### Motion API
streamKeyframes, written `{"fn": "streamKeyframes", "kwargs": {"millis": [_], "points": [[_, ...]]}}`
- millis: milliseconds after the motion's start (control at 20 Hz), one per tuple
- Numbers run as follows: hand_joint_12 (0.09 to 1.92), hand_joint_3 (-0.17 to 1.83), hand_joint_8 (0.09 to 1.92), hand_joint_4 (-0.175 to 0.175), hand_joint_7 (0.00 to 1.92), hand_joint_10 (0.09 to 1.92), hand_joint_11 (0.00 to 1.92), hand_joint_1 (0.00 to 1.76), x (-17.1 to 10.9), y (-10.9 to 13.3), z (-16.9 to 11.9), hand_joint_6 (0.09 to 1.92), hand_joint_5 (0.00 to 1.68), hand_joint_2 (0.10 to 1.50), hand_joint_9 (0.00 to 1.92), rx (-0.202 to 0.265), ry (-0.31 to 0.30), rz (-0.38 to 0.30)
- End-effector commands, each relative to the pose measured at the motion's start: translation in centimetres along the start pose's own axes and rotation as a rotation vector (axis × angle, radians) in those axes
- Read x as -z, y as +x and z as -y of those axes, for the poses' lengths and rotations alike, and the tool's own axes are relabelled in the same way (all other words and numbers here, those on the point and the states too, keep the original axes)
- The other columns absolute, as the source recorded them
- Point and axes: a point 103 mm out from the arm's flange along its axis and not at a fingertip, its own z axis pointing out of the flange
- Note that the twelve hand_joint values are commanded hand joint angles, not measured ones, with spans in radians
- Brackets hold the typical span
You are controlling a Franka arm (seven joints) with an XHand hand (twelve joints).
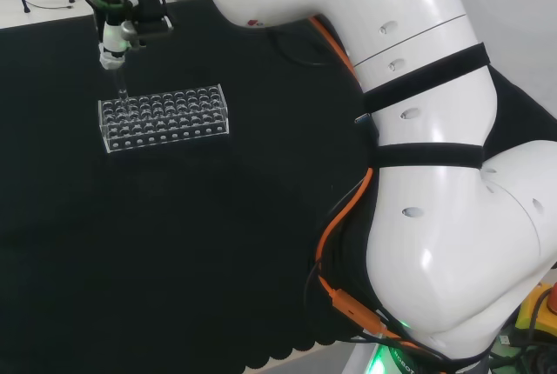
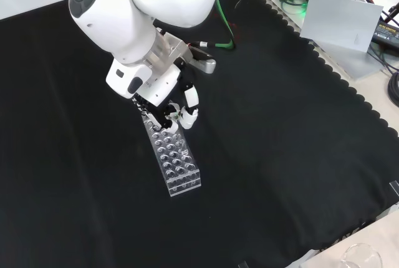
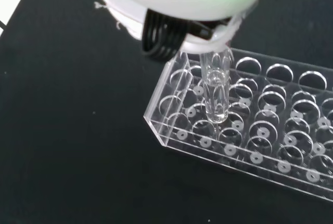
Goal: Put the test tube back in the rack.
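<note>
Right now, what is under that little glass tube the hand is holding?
The clear rack sits under the test tube, whose rounded tip hangs over the holes near one end. The hand hides the tube's top.

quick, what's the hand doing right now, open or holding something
Hand: shut on the clear glass test tube, held upright with its lower end over the holes at one end of the clear plastic rack.

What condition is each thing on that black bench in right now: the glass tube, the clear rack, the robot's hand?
Test tube: upright, held by the hand, its lower end at the rack's holes near one end; whether it has entered a hole is unclear.
Rack: lying flat on the cloth, its visible holes without tubes.
Hand: shut on the test tube, above the rack's end.
</note>
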Motion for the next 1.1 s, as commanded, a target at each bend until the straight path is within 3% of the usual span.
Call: {"fn": "streamKeyframes", "kwargs": {"millis": [50, 1100], "points": [[1.01, 0.75, 0.44, -0.175, 1.80, 0.75, 1.35, 1.25, 0.4, 0.3, -0.1, 0.18, 1.54, 0.53, 1.60, 0.008, 0.002, 0.004], [1.01, 0.75, 0.44, -0.175, 1.81, 0.75, 1.34, 1.25, -1.2, 1.1, 0.1, 0.18, 1.54, 0.53, 1.60, 0.008, 0.022, -0.026]]}}
